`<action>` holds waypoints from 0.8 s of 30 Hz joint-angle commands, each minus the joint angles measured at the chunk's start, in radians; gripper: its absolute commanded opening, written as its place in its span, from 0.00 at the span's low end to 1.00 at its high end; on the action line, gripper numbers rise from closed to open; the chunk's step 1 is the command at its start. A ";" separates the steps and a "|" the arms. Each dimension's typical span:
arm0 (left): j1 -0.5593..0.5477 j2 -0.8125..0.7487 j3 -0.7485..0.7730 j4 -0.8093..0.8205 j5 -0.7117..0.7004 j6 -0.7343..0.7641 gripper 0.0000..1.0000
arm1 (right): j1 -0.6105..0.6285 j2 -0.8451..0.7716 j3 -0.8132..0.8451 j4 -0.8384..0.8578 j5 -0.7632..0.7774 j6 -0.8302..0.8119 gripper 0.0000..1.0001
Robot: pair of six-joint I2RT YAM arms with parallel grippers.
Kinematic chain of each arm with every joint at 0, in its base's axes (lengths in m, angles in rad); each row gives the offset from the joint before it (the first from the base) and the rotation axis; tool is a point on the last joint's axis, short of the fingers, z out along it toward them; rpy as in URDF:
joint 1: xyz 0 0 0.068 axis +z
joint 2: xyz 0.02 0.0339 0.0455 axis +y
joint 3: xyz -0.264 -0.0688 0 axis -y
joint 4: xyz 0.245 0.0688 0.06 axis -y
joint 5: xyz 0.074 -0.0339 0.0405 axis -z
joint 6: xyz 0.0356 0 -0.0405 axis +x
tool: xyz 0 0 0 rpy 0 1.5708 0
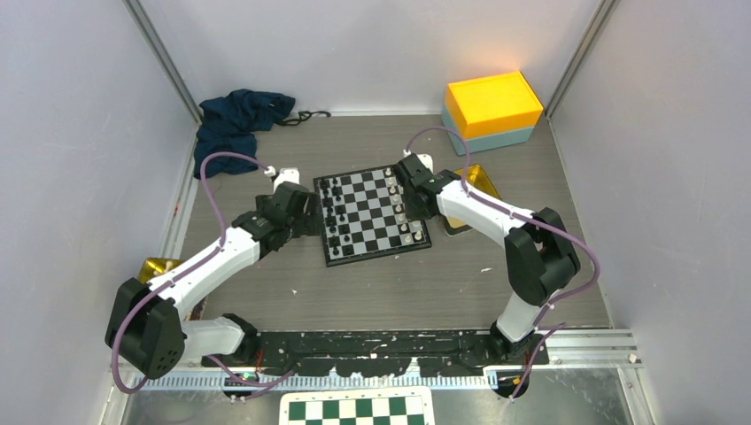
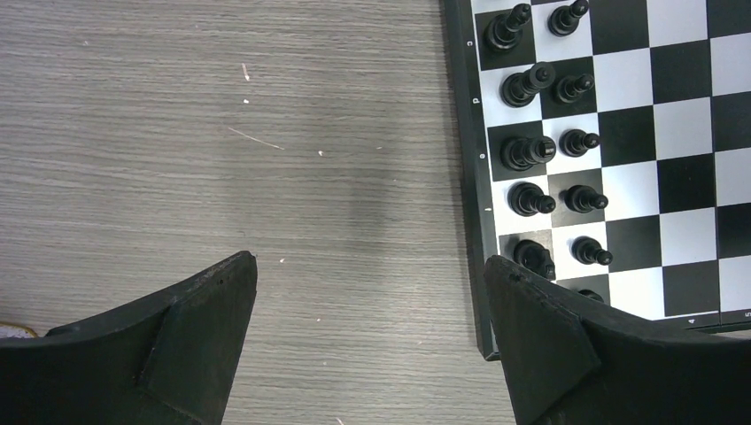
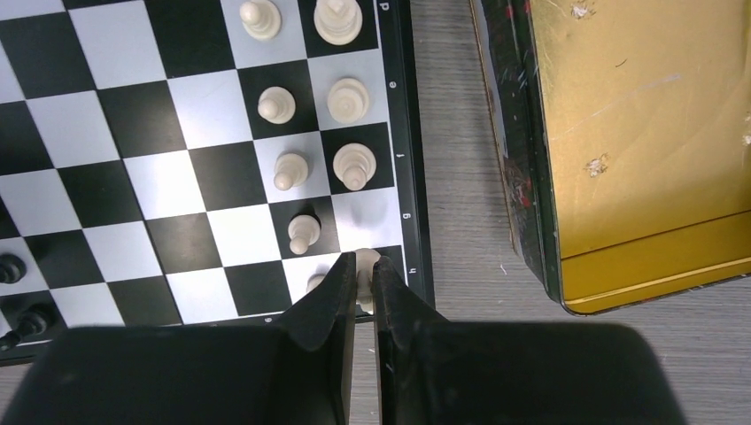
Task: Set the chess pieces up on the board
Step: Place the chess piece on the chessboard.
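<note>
The board lies mid-table. Black chess pieces stand in two columns on its left side, seen close in the left wrist view. White chess pieces fill the right side. My right gripper is over the board's right edge, toward the near corner, shut on a white piece at the corner square. Beside it the edge square stands bare. My left gripper hangs open over bare table just off the board's left edge, holding nothing.
An open gold tin lies just right of the board. A yellow box on a teal one stands at the back right, a dark blue cloth at the back left. A gold object lies by the left arm.
</note>
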 commanded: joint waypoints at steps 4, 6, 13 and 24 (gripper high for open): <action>-0.003 -0.017 -0.003 0.036 -0.005 -0.007 1.00 | 0.007 0.010 -0.023 0.058 0.006 0.008 0.01; -0.003 -0.015 -0.003 0.035 -0.004 -0.007 1.00 | 0.005 0.013 -0.028 0.066 0.005 0.005 0.01; -0.003 -0.013 -0.003 0.036 -0.004 -0.007 1.00 | 0.007 0.022 -0.048 0.103 0.001 -0.003 0.01; -0.003 -0.011 -0.001 0.037 -0.004 -0.005 1.00 | 0.006 0.049 -0.054 0.127 -0.002 -0.007 0.01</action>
